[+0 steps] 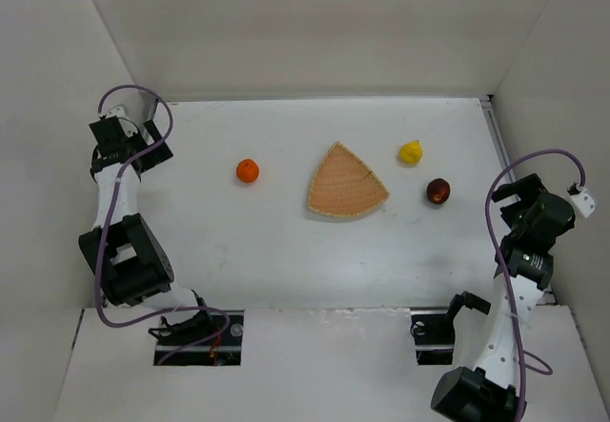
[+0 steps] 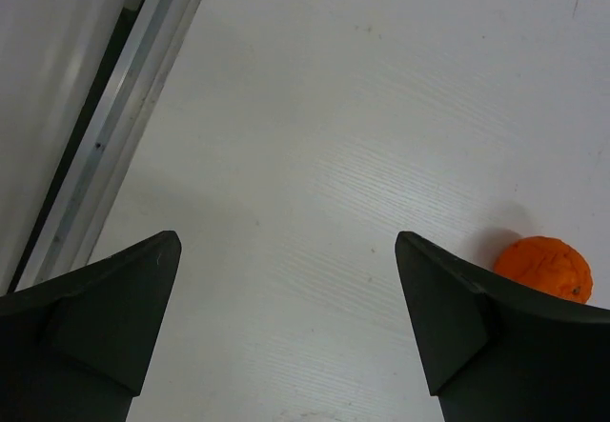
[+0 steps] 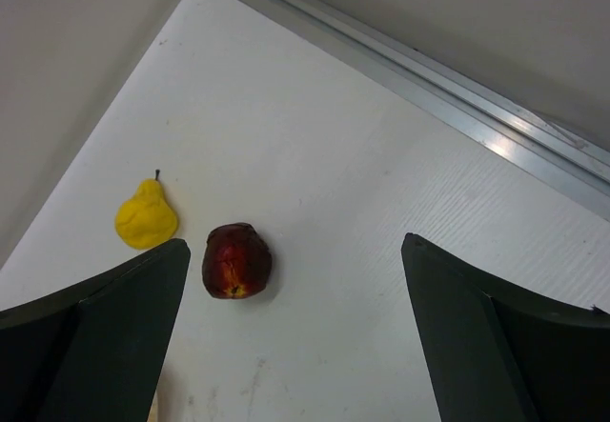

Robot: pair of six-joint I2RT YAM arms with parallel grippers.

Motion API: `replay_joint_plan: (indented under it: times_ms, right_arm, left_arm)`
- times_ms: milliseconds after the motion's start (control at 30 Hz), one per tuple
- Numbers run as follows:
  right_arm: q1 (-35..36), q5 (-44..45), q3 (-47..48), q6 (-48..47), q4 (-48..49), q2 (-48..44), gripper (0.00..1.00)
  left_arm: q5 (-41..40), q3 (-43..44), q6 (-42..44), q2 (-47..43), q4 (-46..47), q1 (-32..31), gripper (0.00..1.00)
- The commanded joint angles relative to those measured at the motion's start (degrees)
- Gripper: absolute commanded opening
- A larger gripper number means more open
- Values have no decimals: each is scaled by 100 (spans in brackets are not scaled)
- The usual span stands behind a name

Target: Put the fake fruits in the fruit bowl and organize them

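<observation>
The orange-tan woven fruit bowl [image 1: 347, 181] lies empty mid-table. The bright orange fruit [image 1: 248, 170] sits to its left; it also shows at the right edge of the left wrist view [image 2: 545, 267]. The yellow pear-like fruit [image 1: 410, 151] sits right of the bowl's far end, and the dark red fruit with a yellow patch [image 1: 438, 190] lies just nearer; both show in the right wrist view, yellow [image 3: 146, 217] and red [image 3: 236, 260]. My left gripper [image 1: 155, 139] is open and empty at the far left. My right gripper [image 1: 512, 204] is open and empty at the right, apart from the red fruit.
White walls enclose the table on three sides. A metal rail runs along the table's left edge [image 2: 124, 117] and its right edge [image 3: 448, 79]. Cables loop over both arms.
</observation>
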Motion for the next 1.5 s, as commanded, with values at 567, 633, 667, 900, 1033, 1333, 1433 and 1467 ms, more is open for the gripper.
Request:
replay_joint_plan:
  times_ms: [567,633,667,900,1033,1333,1433,1467]
  right_arm:
    - [509,127,-43,-168,201,11,100]
    - [623,189,-61,-203,192,-7,100]
    - [685,215,-61,-229,183,-7,100]
    - [896,347,-17,-317,174,81,100]
    - [896,338,18,-317,122,81,100]
    - [1054,321,9,-308,104,186,100]
    - [1081,329,10,-273,130,222,100]
    - [1081,321,-8,-264,156,230,100]
  left_arm:
    - [-14,1021,2587,620,-719,-2745,100]
    - [-23,1197,2534,910,-754,-2868,100]
    - [-23,1276,2499,1051,-780,-2895,100]
    - [267,1417,2323,1807,-500,-3255,100]
    - [215,1514,2341,2220,-517,-3510,100]
    - [-128,1593,2507,2292,-648,-3712,39]
    - [-164,1698,2622,1897,-780,-3984,23]
    - [-146,1812,2639,1800,-850,-4107,20]
